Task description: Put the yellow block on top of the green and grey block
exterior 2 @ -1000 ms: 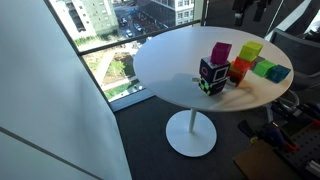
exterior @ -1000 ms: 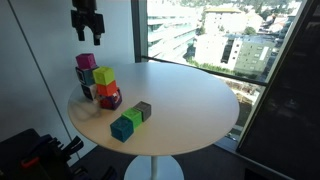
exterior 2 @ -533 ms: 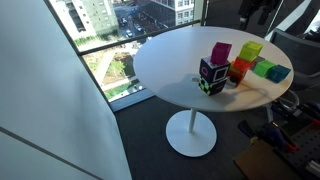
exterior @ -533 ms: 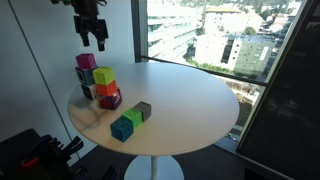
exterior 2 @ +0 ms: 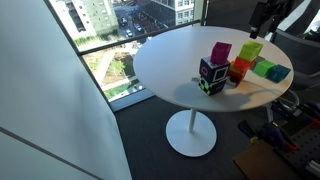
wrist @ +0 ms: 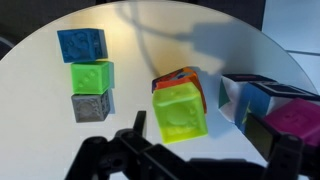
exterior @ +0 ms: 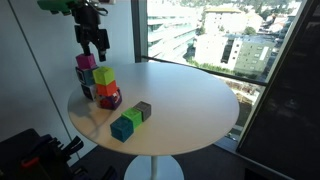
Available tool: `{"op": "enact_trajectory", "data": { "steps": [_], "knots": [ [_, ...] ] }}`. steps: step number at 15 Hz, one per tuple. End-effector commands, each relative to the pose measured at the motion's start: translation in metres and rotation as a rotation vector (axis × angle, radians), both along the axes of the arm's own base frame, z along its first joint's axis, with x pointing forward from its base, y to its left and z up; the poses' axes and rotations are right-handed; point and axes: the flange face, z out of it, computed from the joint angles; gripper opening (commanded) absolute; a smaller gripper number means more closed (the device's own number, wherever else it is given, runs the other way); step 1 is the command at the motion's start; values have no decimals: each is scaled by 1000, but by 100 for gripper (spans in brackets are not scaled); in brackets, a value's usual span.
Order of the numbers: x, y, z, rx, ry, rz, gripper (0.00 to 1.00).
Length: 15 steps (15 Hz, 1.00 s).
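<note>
The yellow block (wrist: 180, 110) sits on an orange cube (wrist: 178, 80) in a cluster of blocks; it shows in both exterior views (exterior: 104, 75) (exterior 2: 250, 51). The green block (wrist: 92, 76) and grey block (wrist: 90, 106) lie side by side on the round white table, in a row with a teal-blue cube (wrist: 80, 44). In an exterior view the grey (exterior: 143, 110) and green (exterior: 133, 118) blocks lie toward the table's front. My gripper (wrist: 205, 150) is open and empty, in the air above the yellow block (exterior: 93, 42) (exterior 2: 265, 18).
A magenta cube (exterior: 86, 62) tops a stack beside the yellow block, with dark patterned cubes (exterior 2: 212, 77) under and next to it. The table edge (exterior: 150, 155) is close to the teal-blue cube (exterior: 122, 129). Windows stand behind the table.
My gripper has moved down and slightly sideways toward the block cluster. The blocks have not moved.
</note>
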Motion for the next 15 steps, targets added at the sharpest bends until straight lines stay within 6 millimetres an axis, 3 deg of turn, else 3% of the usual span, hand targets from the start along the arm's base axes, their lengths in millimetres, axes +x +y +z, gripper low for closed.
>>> {"op": "enact_trajectory", "data": {
  "steps": [1,15],
  "knots": [
    [-5,-7,-6,-16,-24,36,100],
    [-2,-4,-20,-37,-56,93,100]
  ]
}}
